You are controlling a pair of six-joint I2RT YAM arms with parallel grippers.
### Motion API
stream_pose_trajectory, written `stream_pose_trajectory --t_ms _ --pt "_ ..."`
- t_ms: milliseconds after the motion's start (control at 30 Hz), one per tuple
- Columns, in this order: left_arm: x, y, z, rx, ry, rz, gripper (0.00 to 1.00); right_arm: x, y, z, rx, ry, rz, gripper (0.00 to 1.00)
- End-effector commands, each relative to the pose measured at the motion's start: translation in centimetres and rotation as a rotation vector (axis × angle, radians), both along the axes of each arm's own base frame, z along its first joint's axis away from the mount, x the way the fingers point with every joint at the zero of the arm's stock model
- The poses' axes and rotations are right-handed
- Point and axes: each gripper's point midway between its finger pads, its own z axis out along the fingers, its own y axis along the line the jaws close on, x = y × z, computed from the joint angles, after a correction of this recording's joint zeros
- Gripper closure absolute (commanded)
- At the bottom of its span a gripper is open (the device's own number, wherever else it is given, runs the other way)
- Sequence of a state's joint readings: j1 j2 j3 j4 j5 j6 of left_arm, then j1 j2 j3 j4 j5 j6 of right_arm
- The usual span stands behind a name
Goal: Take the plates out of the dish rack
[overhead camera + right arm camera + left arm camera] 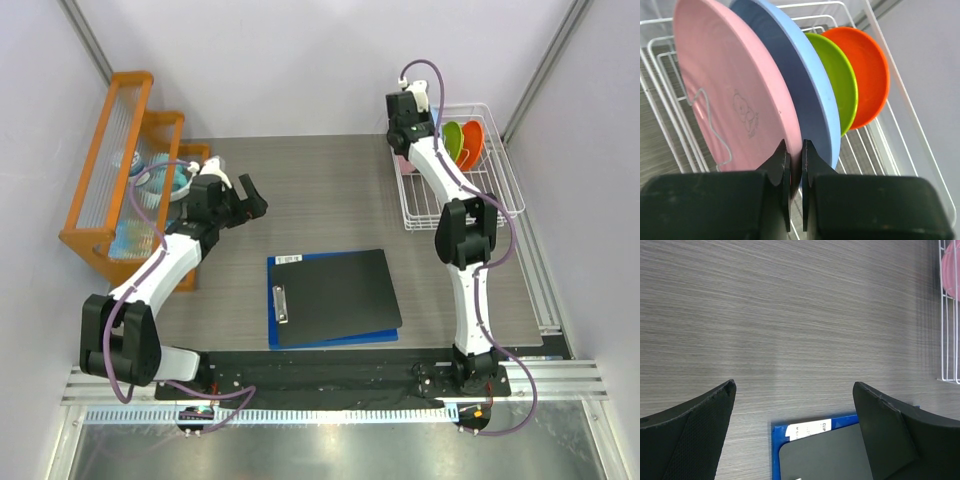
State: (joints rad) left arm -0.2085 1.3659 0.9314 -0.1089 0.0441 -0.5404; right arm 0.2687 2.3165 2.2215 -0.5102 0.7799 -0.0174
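Observation:
Four plates stand on edge in the white wire dish rack: pink, light blue, lime green and orange. My right gripper is shut on the lower rim of the pink plate, one finger on each face. In the top view the rack sits at the back right, with the green plate and orange plate showing past the right wrist. My left gripper hangs open and empty over the table, also seen at mid-left as the left gripper.
An orange stepped shelf rack holding a teal cup stands at the back left. A black clipboard lies on a blue one at the table's middle. Grey walls close in on both sides.

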Motion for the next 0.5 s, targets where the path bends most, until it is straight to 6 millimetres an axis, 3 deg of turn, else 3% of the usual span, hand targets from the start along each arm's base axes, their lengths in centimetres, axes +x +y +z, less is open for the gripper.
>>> stream_pose_trajectory --t_ms 0,200,267,467 --pt "0.5 0.2 0.6 0.019 -0.038 0.006 0.01 0.3 2.0 3.0 -0.028 -0.075 0.023 0.99" --pt "0.3 1.3 -0.3 0.061 -0.003 0.051 0.01 -1.2 2.4 6.0 -0.134 -0.157 -0.052 0.99" --pt "0.5 2.0 -0.2 0.088 0.009 0.083 0.01 -1.7 2.4 7.8 -0.164 -0.204 -0.085 0.99" --pt "0.3 2.4 0.0 0.102 0.019 0.101 0.0 -2.7 2.6 10.2 -0.244 -0.257 -0.154 0.99"
